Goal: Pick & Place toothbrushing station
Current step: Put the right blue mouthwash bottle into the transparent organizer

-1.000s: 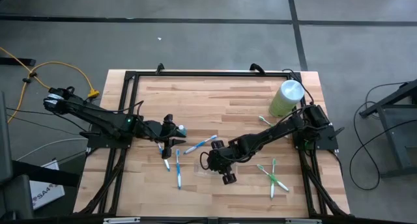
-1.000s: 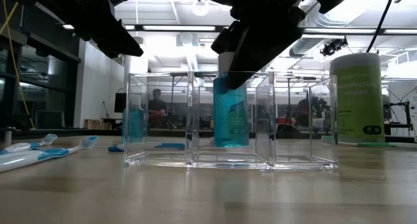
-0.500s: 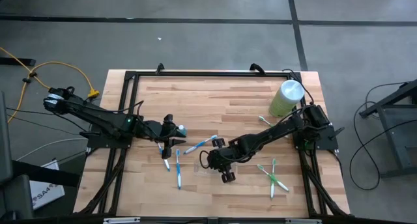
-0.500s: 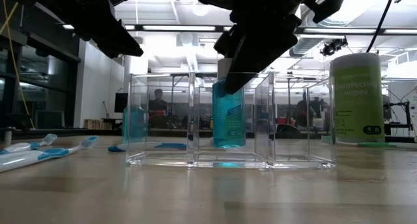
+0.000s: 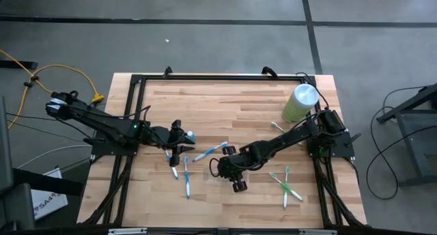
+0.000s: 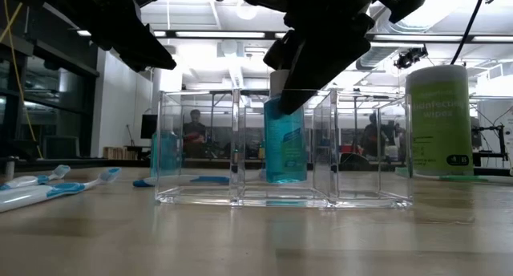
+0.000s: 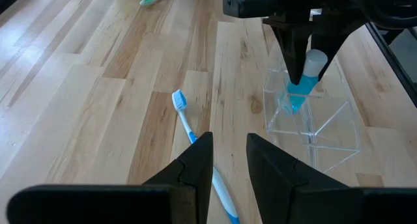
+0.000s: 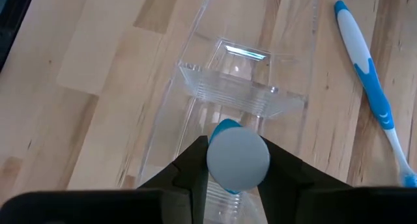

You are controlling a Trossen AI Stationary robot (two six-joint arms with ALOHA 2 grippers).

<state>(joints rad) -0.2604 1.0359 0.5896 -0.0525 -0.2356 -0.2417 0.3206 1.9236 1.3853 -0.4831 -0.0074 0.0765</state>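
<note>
The clear three-compartment tray [image 6: 284, 148] stands on the table near the middle; it also shows in the left wrist view [image 7: 313, 123] and the right wrist view [image 8: 225, 87]. My right gripper [image 5: 231, 168] hangs over it, shut on a teal bottle [image 6: 284, 144] with a white cap, which is inside the middle compartment. My left gripper [image 5: 184, 147] hovers to the tray's left, a little open and empty, above the handle of a blue-and-white toothbrush [image 7: 186, 123]. A second teal bottle [image 5: 191, 135] stands on the table beside it. My right gripper pinches the teal bottle's top, at its white cap [image 8: 238, 159], between its two fingers. The fingers [image 8: 195, 168] come from above, slanting down. The bottle hangs a little tilted inside the tray's middle compartment [image 6: 282, 172]; whether its base touches the floor I cannot tell.
Several blue toothbrushes [image 5: 186, 177] lie left of the tray and green ones [image 5: 287, 184] lie to its right. A tall pale-green cylinder with a white top [image 5: 300, 102] stands at the far right. A black frame runs along the table's edges [image 5: 218, 76].
My right gripper has shifted slightly over the tray; the teal bottle has barely moved within the middle compartment.
</note>
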